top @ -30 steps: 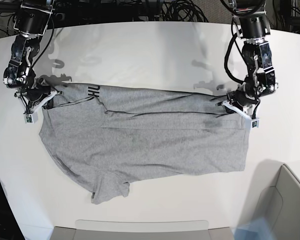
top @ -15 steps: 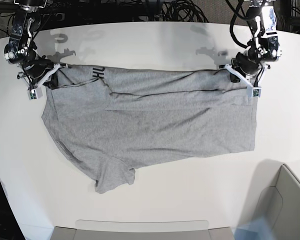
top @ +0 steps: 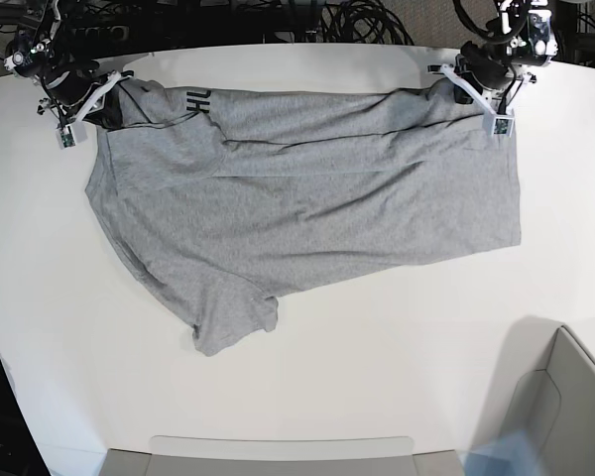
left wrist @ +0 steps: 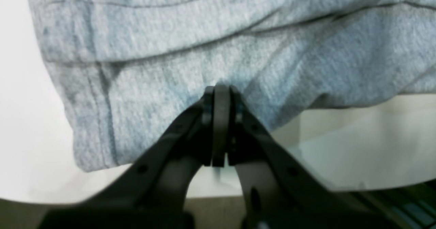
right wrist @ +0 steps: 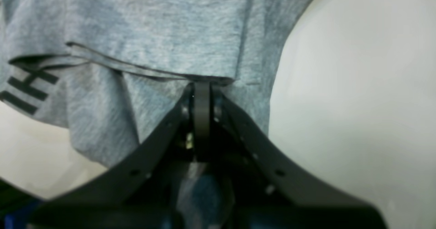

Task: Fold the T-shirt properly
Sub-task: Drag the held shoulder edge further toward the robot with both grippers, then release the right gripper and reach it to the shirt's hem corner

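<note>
Both pincers are pressed fully together on cloth: the left gripper [left wrist: 221, 96] has its jaws closed on a bunched fold of the T-shirt [top: 307, 208], and the right gripper [right wrist: 201, 89] is clamped the same way on a hemmed edge of it. Seen from the base camera, the left gripper [top: 486, 94] sits at one far corner of the garment and the right gripper [top: 84, 99] at the other, well apart, with the top edge of the grey fabric stretched between them. Away from the two pincers the shirt spreads flat over the white table [top: 397, 367], plain grey side up, and one short sleeve [top: 233, 322] lies at the near edge, far from both grips. Just beside the right gripper a strip of the fabric is turned over, showing part of the black lettering [right wrist: 27, 86]. Past the left gripper's fingers [left wrist: 190, 127] the cloth hangs in soft layered folds.
</note>
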Controlling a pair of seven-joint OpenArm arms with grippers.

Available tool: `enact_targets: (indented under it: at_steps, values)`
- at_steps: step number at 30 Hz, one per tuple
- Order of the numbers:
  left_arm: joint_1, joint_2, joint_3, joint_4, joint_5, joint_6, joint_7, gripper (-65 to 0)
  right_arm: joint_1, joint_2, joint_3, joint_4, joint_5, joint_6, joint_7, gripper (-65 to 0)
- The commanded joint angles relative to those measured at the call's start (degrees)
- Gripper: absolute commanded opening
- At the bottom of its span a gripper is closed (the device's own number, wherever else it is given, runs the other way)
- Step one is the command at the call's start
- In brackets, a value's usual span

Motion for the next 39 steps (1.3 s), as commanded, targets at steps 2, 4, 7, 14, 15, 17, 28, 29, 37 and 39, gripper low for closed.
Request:
enact_targets:
  at_steps: [2, 4, 7, 14, 15, 17, 28, 29, 37, 39]
  values:
    - [1.3, -0.4, -1.3, 0.9, 0.3, 0.1, 1.2, -65.0, -1.7, 0.1, 0.7, -0.1, -4.4, 0.6, -5.8, -65.0]
    - [1.3, -0.4, -3.8, 0.9, 0.3, 0.1, 1.2, -65.0, -2.0, 0.1, 1.5, -0.1, -4.4, 0.6, -5.8, -65.0]
    - [2.2, -0.4, -6.8, 0.9, 0.3, 0.1, 2.0, -65.0, -1.6, 0.1, 3.3, -0.2, -4.5, 0.6, -5.8, -65.0]
    - [2.1, -0.4, -8.2, 0.9, 0.3, -3.1, 3.7, -65.0, -1.1, 1.2, 4.0, 0.0, -4.5, 0.5, -5.8, -65.0]
    - [2.1, -0.4, -8.2, 0.9, 0.3, -3.9, 3.7, -65.0, -1.1, 1.2, 4.1, 0.1, -4.5, 0.5, -5.8, -65.0]
    - [2.3, -0.4, -8.4, 1.1, 0.3, -5.4, 3.7, -65.0, -1.3, 1.0, 4.9, 1.0, -4.5, 0.5, -5.8, -65.0]
    - [2.9, 1.4, -14.3, 8.4, 0.3, -8.0, 3.7, -65.0, 1.0, -3.1, 9.7, 11.1, -4.4, 0.7, -5.8, -65.0]
    - [2.8, 1.4, -14.3, 8.5, 0.3, -8.0, 3.7, -65.0, 1.3, -3.3, 9.8, 11.9, -4.4, 0.7, -5.8, -65.0]
    - [0.7, 1.4, -14.3, 8.7, 0.3, -8.0, 3.8, -65.0, 7.0, -3.1, 10.0, 19.3, -4.4, 0.7, -5.8, -61.1]
    - [0.7, 1.4, -14.3, 8.7, 0.3, -8.0, 3.8, -65.0, 10.4, -3.0, 9.5, 19.6, -4.4, 0.7, -5.8, -52.7]
